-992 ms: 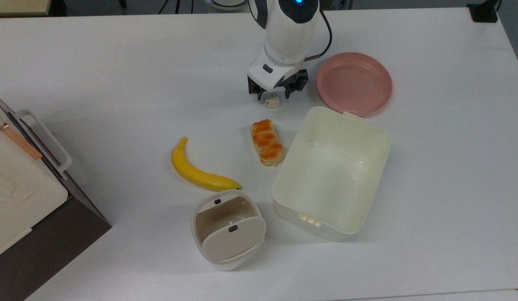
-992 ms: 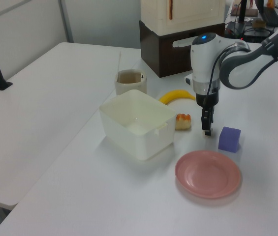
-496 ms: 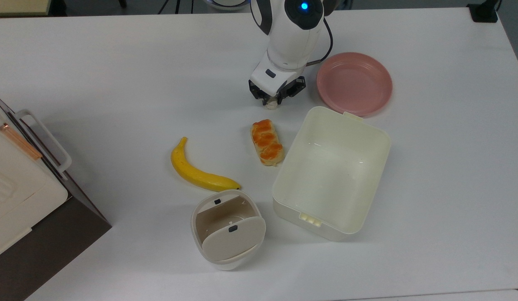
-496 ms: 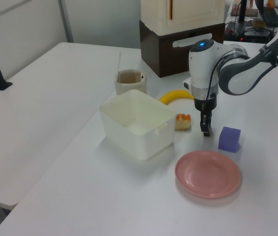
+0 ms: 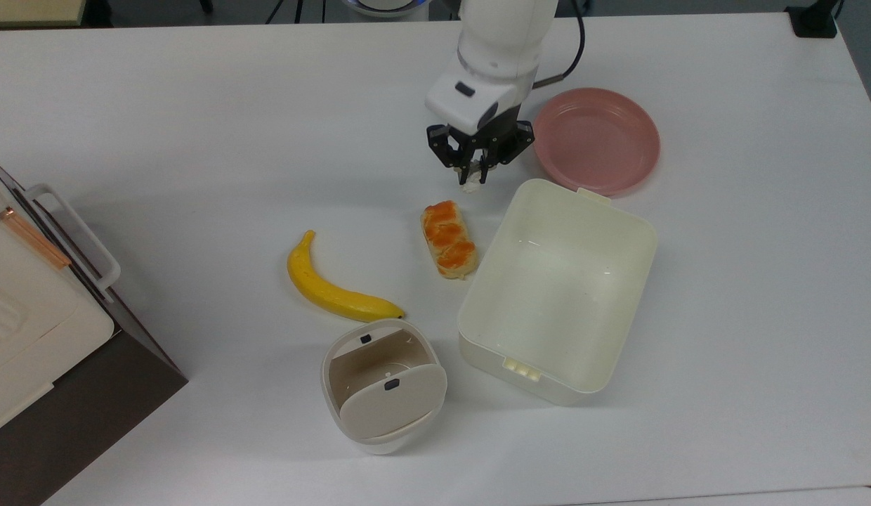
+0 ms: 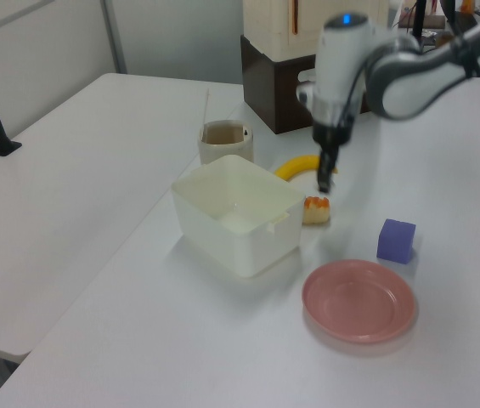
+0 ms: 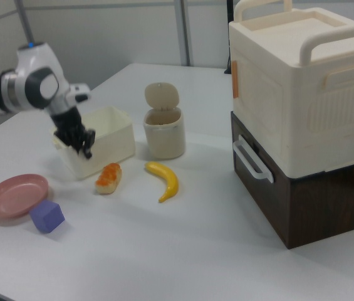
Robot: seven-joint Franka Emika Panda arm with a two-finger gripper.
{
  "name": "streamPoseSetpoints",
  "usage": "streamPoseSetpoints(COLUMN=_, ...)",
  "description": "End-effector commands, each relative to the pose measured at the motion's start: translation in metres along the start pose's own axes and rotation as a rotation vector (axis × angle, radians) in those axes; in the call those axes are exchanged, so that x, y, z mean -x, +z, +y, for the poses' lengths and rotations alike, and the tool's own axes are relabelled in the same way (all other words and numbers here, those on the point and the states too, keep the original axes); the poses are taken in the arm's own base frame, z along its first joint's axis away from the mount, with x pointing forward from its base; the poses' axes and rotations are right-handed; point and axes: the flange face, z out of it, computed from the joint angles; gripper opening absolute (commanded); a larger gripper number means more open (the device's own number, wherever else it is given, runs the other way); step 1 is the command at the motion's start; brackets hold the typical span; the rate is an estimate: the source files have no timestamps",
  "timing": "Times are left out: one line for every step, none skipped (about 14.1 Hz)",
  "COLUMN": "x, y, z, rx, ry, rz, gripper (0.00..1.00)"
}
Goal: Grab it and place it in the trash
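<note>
The small off-white paper wad (image 5: 470,185) is pinched at the tips of my gripper (image 5: 475,176), which is shut on it and raised above the table, just beyond the far end of the bread roll. In the left view the gripper (image 6: 324,182) hangs above the roll, and in the right view the gripper (image 7: 86,149) is in front of the tub. The round cream trash bin (image 5: 383,383) stands near the top view's bottom edge with its swing lid tilted open, well apart from the gripper. The same bin (image 6: 225,140) (image 7: 163,128) stands behind the tub.
An orange-glazed bread roll (image 5: 447,239) and a banana (image 5: 337,284) lie between gripper and bin. A large rectangular cream tub (image 5: 472,309) sits right of the roll, a pink plate (image 5: 596,139) beyond it. A purple cube (image 6: 396,240) is near the plate. A tall cabinet (image 5: 28,316) occupies the top view's left edge.
The gripper came down around the wad, shut on it and lifted it off the table, shifting slightly toward the roll.
</note>
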Motion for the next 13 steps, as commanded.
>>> streamPoseSetpoints(x=-0.033, y=-0.059, z=0.032, rx=0.013, ry=0.013, rz=0.117, gripper=0.25)
streamPoseSetpoints(x=-0.041, y=-0.068, z=0.043, rx=0.010, ry=0.032, rz=0.169, gripper=0.25)
streamPoseSetpoints(x=-0.049, y=-0.078, z=0.055, rx=0.004, ry=0.053, rz=0.254, gripper=0.25)
streamPoseSetpoints(x=-0.055, y=-0.079, z=0.063, rx=0.003, ry=0.070, rz=0.301, gripper=0.25)
streamPoseSetpoints(x=-0.062, y=-0.074, z=0.070, rx=0.005, ry=0.081, rz=0.345, gripper=0.25)
streamPoseSetpoints(x=-0.066, y=-0.067, z=0.074, rx=0.007, ry=0.087, rz=0.364, gripper=0.25)
streamPoseSetpoints(x=-0.078, y=-0.067, z=0.080, rx=0.008, ry=0.099, rz=0.423, gripper=0.27)
streamPoseSetpoints(x=-0.086, y=-0.061, z=0.084, rx=0.007, ry=0.125, rz=0.450, gripper=0.27)
streamPoseSetpoints(x=-0.099, y=-0.059, z=0.092, rx=0.004, ry=0.174, rz=0.500, gripper=0.28)
streamPoseSetpoints(x=-0.107, y=-0.058, z=0.094, rx=0.002, ry=0.197, rz=0.526, gripper=0.28)
streamPoseSetpoints(x=-0.114, y=-0.055, z=0.098, rx=0.007, ry=0.214, rz=0.539, gripper=0.28)
streamPoseSetpoints(x=-0.121, y=-0.054, z=0.106, rx=0.019, ry=0.231, rz=0.551, gripper=0.28)
streamPoseSetpoints(x=-0.130, y=-0.048, z=0.106, rx=0.032, ry=0.247, rz=0.560, gripper=0.28)
